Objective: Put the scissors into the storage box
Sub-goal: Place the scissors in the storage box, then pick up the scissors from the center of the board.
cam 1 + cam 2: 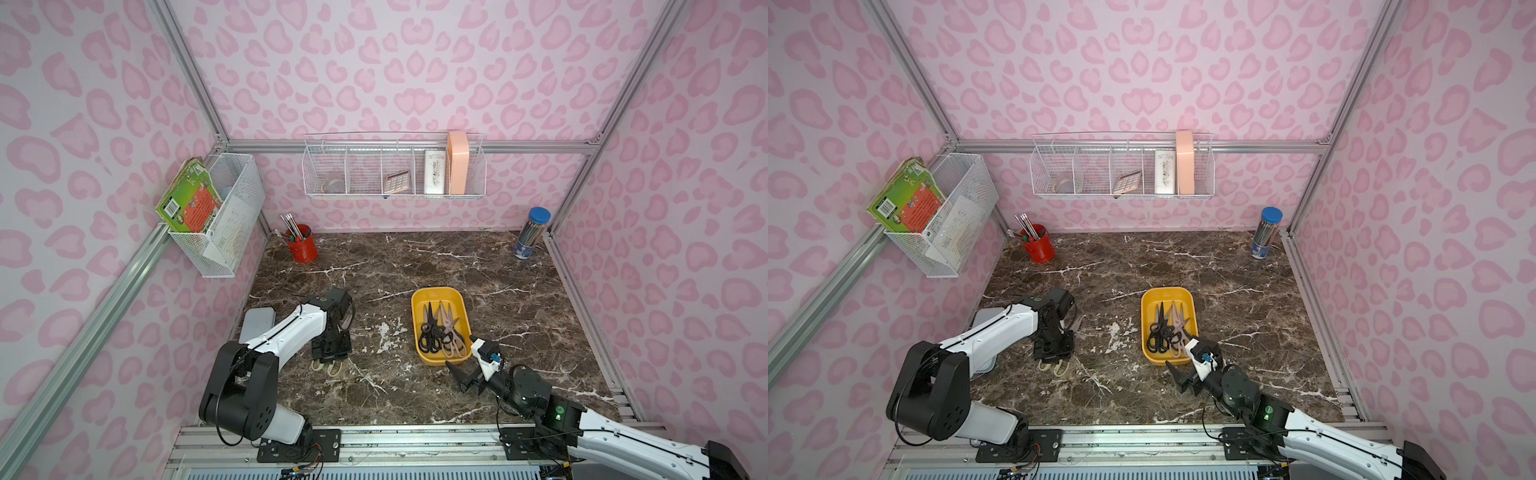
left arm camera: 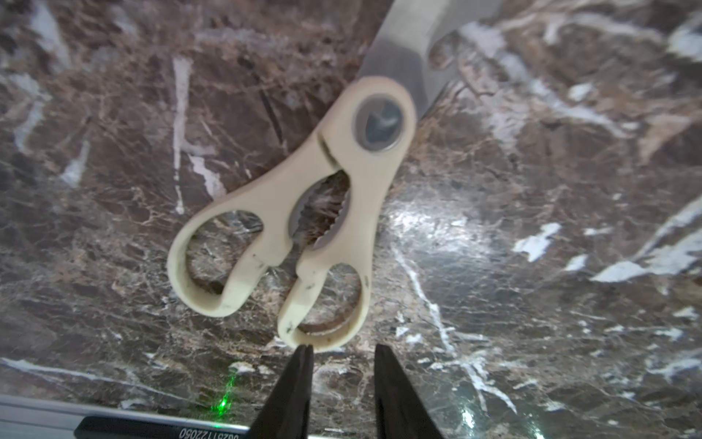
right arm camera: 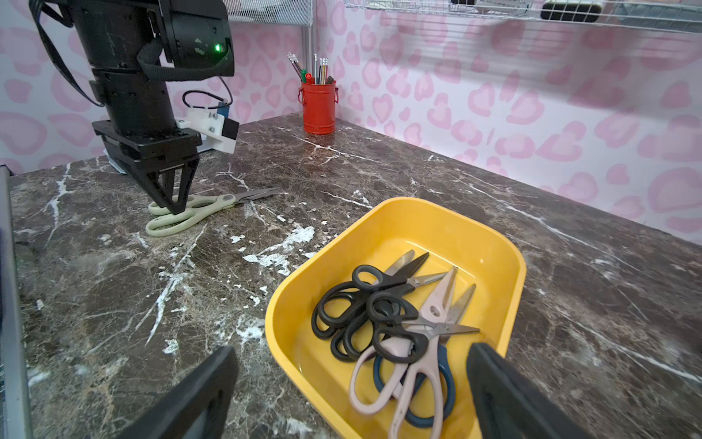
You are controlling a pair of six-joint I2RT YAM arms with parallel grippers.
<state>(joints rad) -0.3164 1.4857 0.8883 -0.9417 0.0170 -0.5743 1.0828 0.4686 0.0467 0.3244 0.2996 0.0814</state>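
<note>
Cream-handled steel scissors [image 2: 342, 182] lie flat on the brown marble worktop's [image 2: 114, 190] front-left part, well apart from the shallow yellow plastic tray [image 3: 399, 224]. The left gripper [image 2: 343, 351] stands over them, jaws narrowly parted, tips at one finger loop. In both top views its arm hides most of them, the loops [image 1: 326, 368] showing; the right wrist view shows the blades. Other scissors [image 3: 380, 311] lie in the tray; the right gripper [image 3: 351, 349] hovers beside its near corner, spread wide, empty.

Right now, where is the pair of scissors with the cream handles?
In the right wrist view the cream scissors lie on the marble table, on the robot's left under the left gripper, apart from the yellow storage box further right.
</note>
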